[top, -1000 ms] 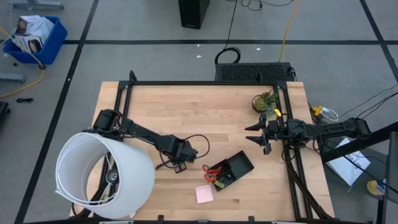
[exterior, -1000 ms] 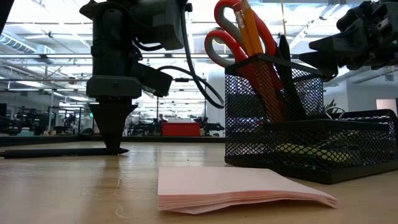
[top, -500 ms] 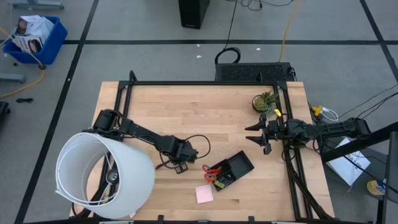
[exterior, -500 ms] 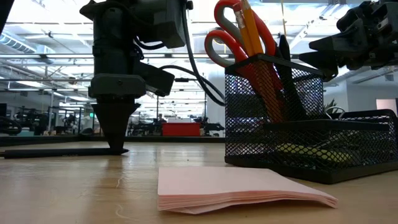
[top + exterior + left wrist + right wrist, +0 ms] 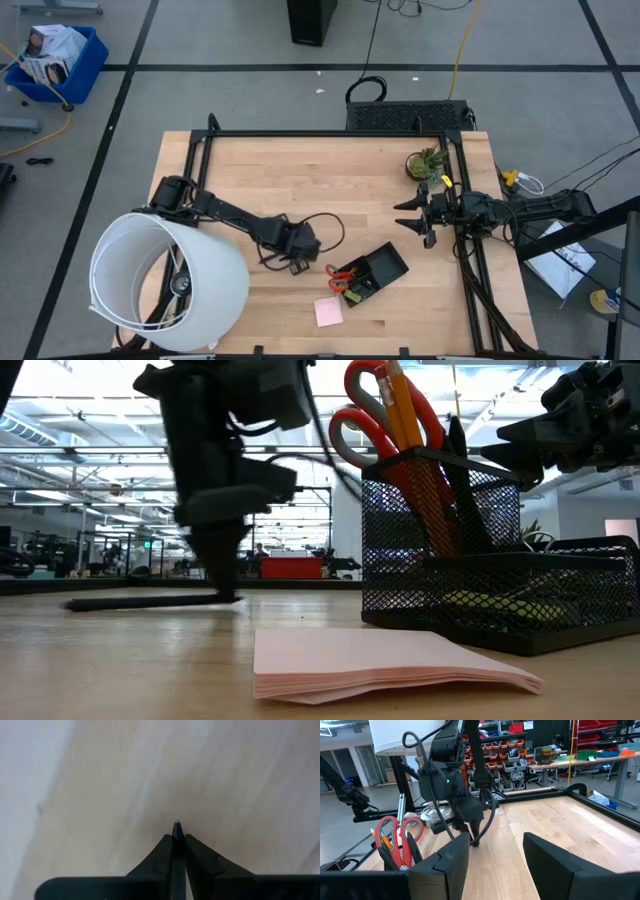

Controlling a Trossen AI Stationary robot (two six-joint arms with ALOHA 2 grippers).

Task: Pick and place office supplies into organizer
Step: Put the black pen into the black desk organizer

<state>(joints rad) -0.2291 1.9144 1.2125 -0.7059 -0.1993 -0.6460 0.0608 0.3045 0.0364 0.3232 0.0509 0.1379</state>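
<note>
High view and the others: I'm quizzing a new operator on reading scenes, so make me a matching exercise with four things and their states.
Things:
1. scissors
2. pink pad
3. left hand
4. right hand

States:
A. open, near the table's right edge
B. shut on a dark pen
C. standing upright in the organizer
D. lying flat on the table beside the organizer

Pairs: 1-C, 2-D, 3-B, 4-A
</note>
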